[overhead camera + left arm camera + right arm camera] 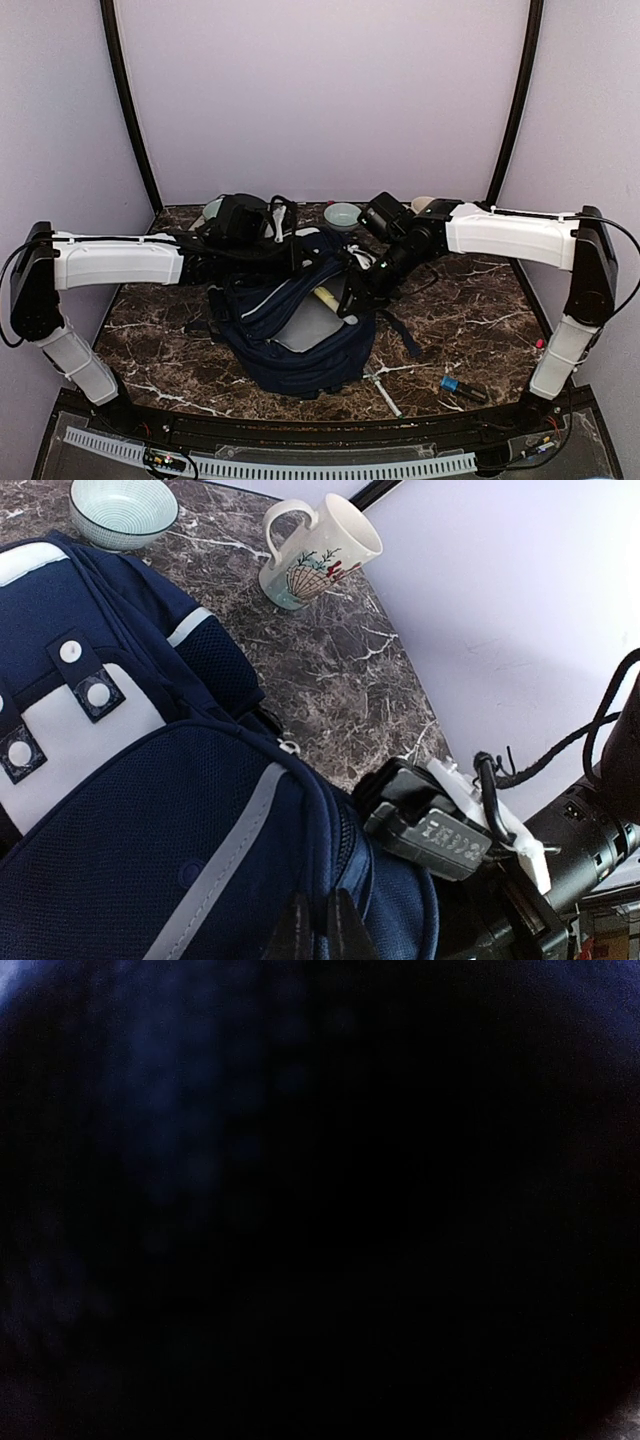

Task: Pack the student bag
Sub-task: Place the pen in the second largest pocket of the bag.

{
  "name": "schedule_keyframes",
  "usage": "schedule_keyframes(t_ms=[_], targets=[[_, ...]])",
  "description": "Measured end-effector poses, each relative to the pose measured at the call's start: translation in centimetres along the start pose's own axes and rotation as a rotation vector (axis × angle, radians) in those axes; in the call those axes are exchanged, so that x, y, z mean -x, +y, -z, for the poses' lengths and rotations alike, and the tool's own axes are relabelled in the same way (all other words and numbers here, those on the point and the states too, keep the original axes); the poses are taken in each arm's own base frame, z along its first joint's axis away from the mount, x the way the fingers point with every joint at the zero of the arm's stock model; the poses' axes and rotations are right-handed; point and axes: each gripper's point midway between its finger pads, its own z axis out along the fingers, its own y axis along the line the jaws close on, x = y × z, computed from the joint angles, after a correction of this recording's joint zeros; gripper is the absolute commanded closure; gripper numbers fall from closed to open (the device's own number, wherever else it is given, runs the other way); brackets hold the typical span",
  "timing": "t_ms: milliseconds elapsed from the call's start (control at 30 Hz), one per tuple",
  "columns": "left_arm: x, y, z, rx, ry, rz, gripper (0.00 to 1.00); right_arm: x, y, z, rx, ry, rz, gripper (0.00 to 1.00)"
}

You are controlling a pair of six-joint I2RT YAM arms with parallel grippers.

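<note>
Bag [290, 350] lies in the middle of the table [470, 310], between the two arms, with its mouth unzipped and facing up so the grey lining shows. A pale yellowish item is held by the right gripper at the opening, too small to identify. The white patch [70, 730] with its dark snap tabs shows clearly from the left wrist.

Left gripper [320, 930] is at the far rim of the bag. Its fingers are drawn nearly together on the navy fabric by the zipper edge, and it appears to pinch a fold of it, though only the fingertips enter the view.

Right gripper [352, 300] is at the bag's right rim, its tips around the yellowish item over the opening. Its own camera sees only darkness with a faint blue cast, so I cannot tell how wide its jaws stand, though they are closed on the item.

Beyond the bag, near the back wall, a bowl [342, 215] with a fine striped pattern stands upright. A mug [318, 552] with a shell design stands to the right of it, apart from it.

On the near right of the table, a thin white stick [383, 390] lies just beside the bag's lower corner. A small blue-and-black object [462, 387] lies further right, clear of the bag.
</note>
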Motion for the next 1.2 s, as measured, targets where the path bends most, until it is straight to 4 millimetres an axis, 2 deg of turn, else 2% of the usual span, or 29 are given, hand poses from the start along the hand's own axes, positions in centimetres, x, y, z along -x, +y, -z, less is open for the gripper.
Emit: schedule_keyframes(t_ms=[300, 667, 800, 933, 1200], targets=[[1.0, -0.1, 1.7, 0.013, -0.076, -0.021, 1.00, 1.1, 0.0, 0.5, -0.034, -0.039, 0.016, 0.87], [1.4, -0.2, 2.2, 0.006, -0.104, -0.034, 1.00, 3.9, -1.0, -0.1, -0.123, -0.079, -0.021, 0.84], [1.6, -0.6, 2.8, -0.009, -0.117, -0.038, 1.00, 4.6, -1.9, 0.0, -0.160, -0.101, -0.055, 0.79], [1.7, -0.8, 3.3, -0.021, -0.131, -0.041, 1.00, 5.2, -2.6, 0.0, -0.184, -0.109, -0.096, 0.69], [1.4, -0.8, 4.0, -0.036, -0.144, -0.041, 1.00, 5.3, -3.1, 0.0, -0.195, -0.116, -0.139, 0.55]])
